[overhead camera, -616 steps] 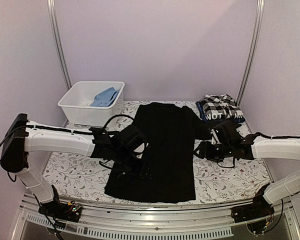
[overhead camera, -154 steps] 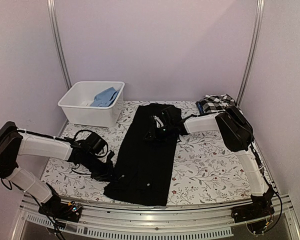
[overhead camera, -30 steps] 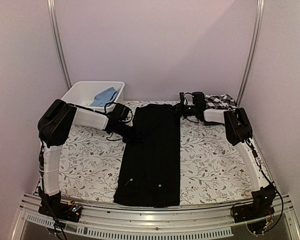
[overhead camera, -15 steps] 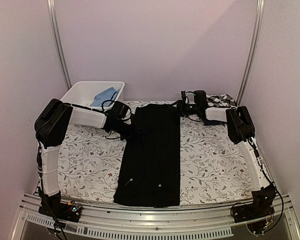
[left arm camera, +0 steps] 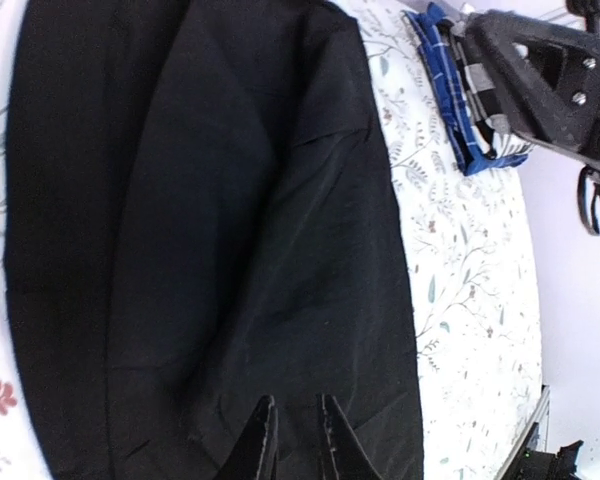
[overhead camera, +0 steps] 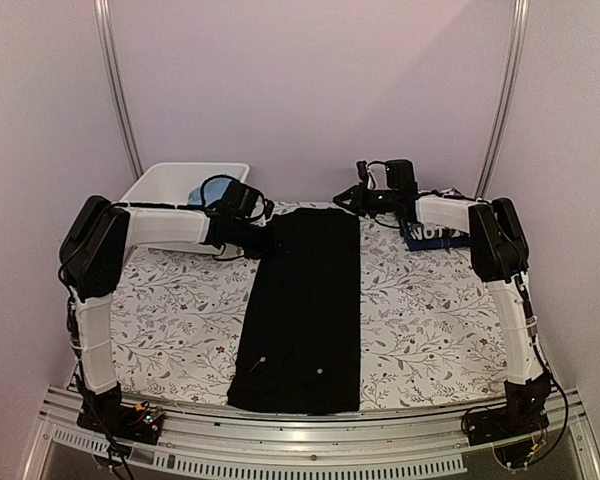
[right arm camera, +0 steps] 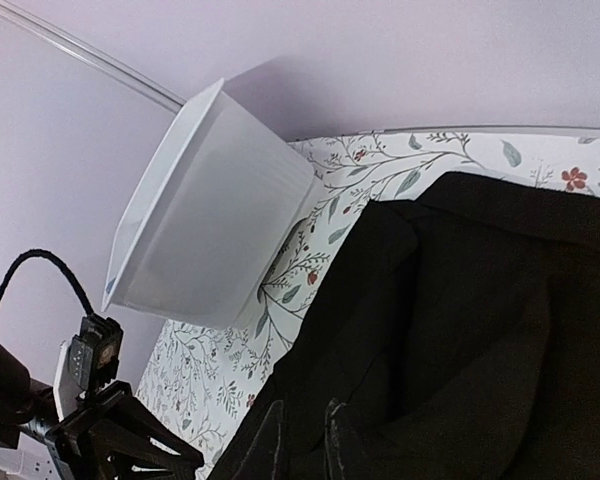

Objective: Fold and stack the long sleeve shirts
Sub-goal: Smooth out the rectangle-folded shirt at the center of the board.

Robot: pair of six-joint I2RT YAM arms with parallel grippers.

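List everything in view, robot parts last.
black shirt: one, black, folded into a long strip down the table's middle
folded shirt pile: one, checked and dark with white lettering, blue edge, far right
bin: one, white, far left
cloth: one, blue, in the bin
table: one, white floral cover
posts: two, grey, back corners
left gripper: one, black, over the black shirt's far left end
right gripper: one, black, over its far right end

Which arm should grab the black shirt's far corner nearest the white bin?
Left: its fingers are at that corner of the black shirt, beside the white bin; the right arm is across the shirt.
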